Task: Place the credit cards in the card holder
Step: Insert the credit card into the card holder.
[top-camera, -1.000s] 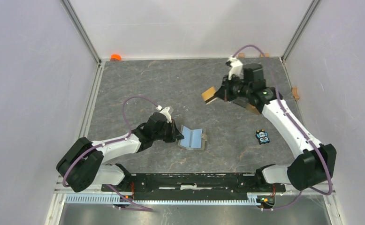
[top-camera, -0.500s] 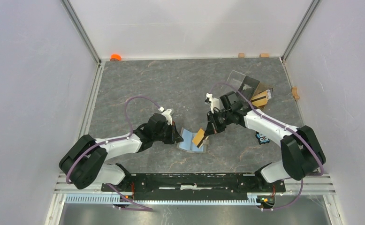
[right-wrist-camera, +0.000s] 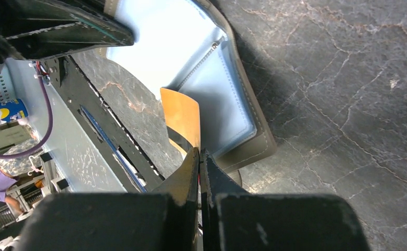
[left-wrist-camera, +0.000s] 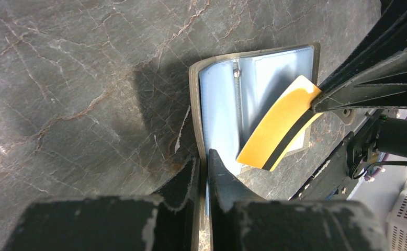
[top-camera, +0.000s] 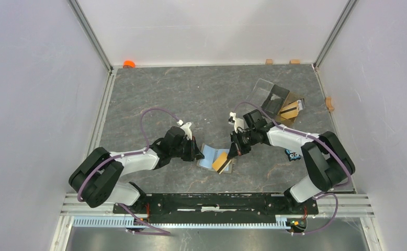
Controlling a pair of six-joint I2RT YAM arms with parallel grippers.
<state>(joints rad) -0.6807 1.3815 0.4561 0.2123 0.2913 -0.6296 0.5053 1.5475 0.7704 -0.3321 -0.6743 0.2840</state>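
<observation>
Over card holder [top-camera: 208,156] edge, right end effector [right-wrist-camera: 199,155] pinches credit card [top-camera: 222,162].

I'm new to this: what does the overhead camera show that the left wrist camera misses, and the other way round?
Only overhead: both whole arms, a clear box and another card at the far right, and a small blue figure. Only the left wrist: close up, the left gripper shut on the card holder at its edge. Both: the open card holder with the right gripper holding the orange card over it.
</observation>
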